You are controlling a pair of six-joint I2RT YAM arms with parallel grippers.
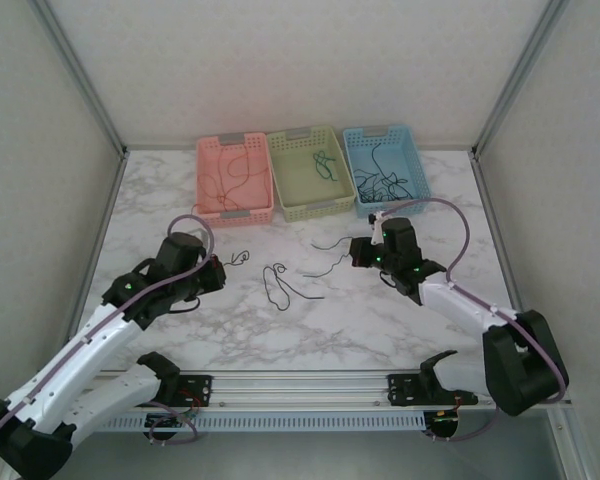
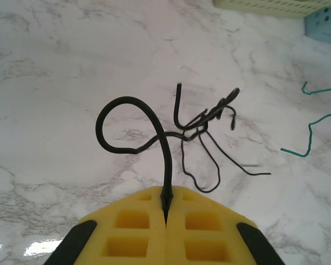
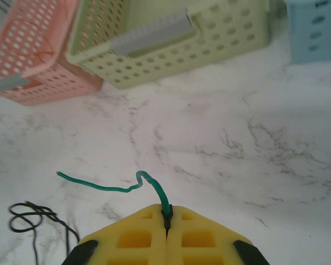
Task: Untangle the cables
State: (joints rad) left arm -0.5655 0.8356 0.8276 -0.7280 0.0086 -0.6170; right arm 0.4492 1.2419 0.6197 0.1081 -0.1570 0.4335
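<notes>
Closest to the lens, the left end effector (image 2: 166, 193) has its yellow fingers pressed fully together on one black cable (image 2: 169, 165). The cable hangs free in its own loops, apart from another black cable (image 2: 204, 121) lying near the table's (image 1: 380, 310) middle. The right end effector (image 3: 166, 212) is equally closed, pinching partway along a teal cable (image 3: 160, 193) that looks free of the black ones.

This appears to be the separating step. The held black cable is already apart from the other black one, while the teal one seems ready for sorting.

Three baskets stand along the table's far edge:
- The pink basket (image 1: 235, 214) holds reddish cables.
- The green basket (image 1: 315, 208) holds green ones.
- The blue basket (image 1: 392, 196) holds dark ones.
</notes>
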